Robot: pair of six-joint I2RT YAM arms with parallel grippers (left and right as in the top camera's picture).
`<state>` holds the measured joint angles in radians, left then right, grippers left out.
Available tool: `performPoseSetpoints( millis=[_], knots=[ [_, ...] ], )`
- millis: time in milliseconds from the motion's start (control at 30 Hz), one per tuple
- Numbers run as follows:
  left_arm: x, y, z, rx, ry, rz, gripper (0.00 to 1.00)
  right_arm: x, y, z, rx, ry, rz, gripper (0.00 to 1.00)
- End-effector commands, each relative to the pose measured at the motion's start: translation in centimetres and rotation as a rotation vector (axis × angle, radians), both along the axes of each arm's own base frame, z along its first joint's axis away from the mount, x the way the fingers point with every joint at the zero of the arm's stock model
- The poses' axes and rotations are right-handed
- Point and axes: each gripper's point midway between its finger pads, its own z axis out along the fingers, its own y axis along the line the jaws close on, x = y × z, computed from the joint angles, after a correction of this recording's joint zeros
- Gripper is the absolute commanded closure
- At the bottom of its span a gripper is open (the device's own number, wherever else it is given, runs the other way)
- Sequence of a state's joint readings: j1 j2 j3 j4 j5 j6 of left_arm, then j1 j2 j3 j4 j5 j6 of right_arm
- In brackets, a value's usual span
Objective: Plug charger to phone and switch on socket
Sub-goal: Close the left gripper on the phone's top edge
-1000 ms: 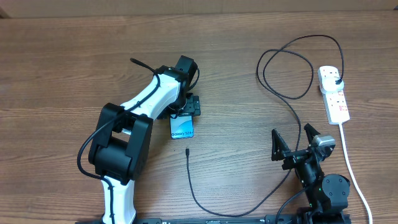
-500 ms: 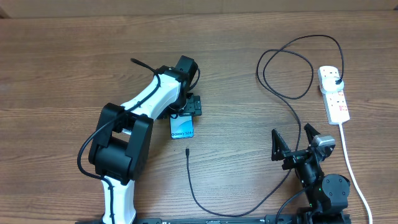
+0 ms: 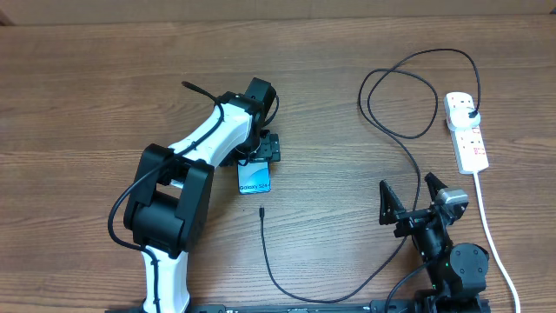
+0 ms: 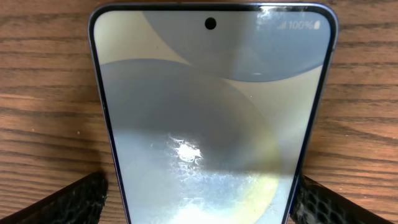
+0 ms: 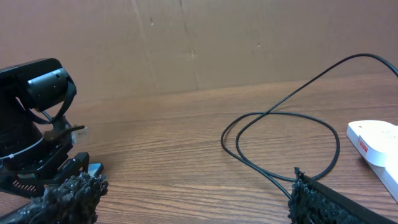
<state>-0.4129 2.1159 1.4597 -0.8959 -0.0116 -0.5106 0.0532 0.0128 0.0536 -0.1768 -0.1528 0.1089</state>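
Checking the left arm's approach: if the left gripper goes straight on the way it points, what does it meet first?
Probably the phone, lying directly ahead between the fingers of the open left gripper; they sit outside its long edges, so they may reach the table instead. Depth is unclear.

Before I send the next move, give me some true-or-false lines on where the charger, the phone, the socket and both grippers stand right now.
1. The connector tip is plugged into the phone. False: it lies on the table, just short of the phone's lower edge.
2. The left gripper is open, with a finger on each side of the phone. True.
3. The right gripper holds the charger cable. False: it is open and empty.
4. The black plug sits in the socket. True.
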Motion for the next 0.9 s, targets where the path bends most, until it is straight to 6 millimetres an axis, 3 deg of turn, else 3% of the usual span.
performPoseSetpoints(
  millis=[0, 200, 500, 633, 867],
  knots=[
    [-5.84, -1.18, -6.49, -0.060, 0.252, -0.001, 0.07, -0.04, 0.01, 0.19, 0.006, -0.010, 0.000, 0.00],
    [-5.67, -1.25, -6.52, -0.063, 0.245, -0.001, 0.17, -0.04, 0.01, 0.19, 0.006, -0.010, 0.000, 0.00],
    [-5.61, -1.33, -6.53, -0.067, 0.242, -0.001, 0.21, -0.04, 0.01, 0.19, 0.006, -0.010, 0.000, 0.00],
    [-5.59, -1.35, -6.53, -0.067, 0.242, -0.002, 0.31, -0.04, 0.01, 0.19, 0.006, -0.010, 0.000, 0.00],
    [-5.55, -1.36, -6.54, -0.069, 0.240, -0.002, 0.32, -0.04, 0.01, 0.18, 0.006, -0.009, 0.000, 0.00]
  ],
)
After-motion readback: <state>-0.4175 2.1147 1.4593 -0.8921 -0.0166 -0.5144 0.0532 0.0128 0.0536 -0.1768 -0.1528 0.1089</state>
